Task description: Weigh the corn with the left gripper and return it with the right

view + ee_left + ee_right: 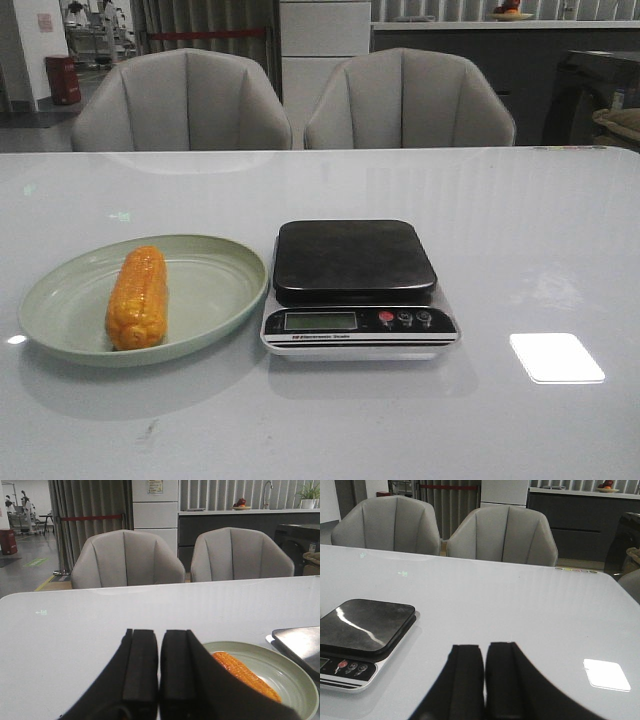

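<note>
On the pale green plate (215, 290), the corn (137, 297) is lying lengthwise, untouched, left of the kitchen scale (357, 290). Plate rim is sitting just beside the scale's left edge; I cannot tell whether they touch. Scale platform is sitting bare, nothing on it, display showing no readable number. Both are resting on the white table (520, 230), two grey chairs (183, 102) standing behind.

Left gripper (159, 665) is showing only in its wrist view, fingers slightly open, gripping nothing, hanging near the plate with the cob showing just past the finger edge. Right gripper (484, 672) is likewise slightly open and empty, hanging over bare table beside the scale. Neither arm is appearing in the front view.

Progress, judging: nothing is done yet. Left to do: spreading the left fingers, grasping the cob, placing it on the scale, then the right arm returning it to the plate.
</note>
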{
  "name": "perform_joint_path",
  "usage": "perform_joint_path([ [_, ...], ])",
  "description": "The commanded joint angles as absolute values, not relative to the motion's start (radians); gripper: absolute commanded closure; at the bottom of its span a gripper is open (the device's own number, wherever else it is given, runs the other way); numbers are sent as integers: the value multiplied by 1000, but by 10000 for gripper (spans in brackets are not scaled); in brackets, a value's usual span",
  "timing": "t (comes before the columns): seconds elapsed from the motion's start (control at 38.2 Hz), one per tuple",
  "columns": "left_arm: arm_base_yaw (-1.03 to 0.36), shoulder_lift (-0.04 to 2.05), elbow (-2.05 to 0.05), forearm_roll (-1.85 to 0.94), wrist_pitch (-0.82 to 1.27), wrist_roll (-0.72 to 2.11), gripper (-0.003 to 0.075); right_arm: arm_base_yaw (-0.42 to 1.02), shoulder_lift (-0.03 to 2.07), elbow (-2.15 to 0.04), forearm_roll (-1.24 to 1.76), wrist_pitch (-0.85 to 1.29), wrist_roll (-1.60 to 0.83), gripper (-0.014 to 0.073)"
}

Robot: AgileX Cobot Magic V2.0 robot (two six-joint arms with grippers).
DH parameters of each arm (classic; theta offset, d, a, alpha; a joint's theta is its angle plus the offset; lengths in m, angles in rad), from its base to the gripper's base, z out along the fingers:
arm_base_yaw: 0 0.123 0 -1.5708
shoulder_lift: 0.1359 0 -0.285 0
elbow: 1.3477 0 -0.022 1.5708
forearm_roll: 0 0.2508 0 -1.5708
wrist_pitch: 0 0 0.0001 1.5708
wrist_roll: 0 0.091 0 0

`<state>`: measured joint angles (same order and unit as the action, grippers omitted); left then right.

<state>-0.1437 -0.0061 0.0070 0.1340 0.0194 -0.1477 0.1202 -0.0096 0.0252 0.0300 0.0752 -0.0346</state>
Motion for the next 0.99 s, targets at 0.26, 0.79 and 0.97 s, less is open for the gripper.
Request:
perform_joint_path([
  [0.26,-143,-26,38,133,-62,-154,596,112,-28,36,20,-8,-36,407],
  [0.79,-143,-26,38,133,-74,-154,596,112,-28,36,20,-8,-36,407],
  [0.97,-143,-26,38,133,-197,-154,596,112,-28,36,20,-8,-36,407],
])
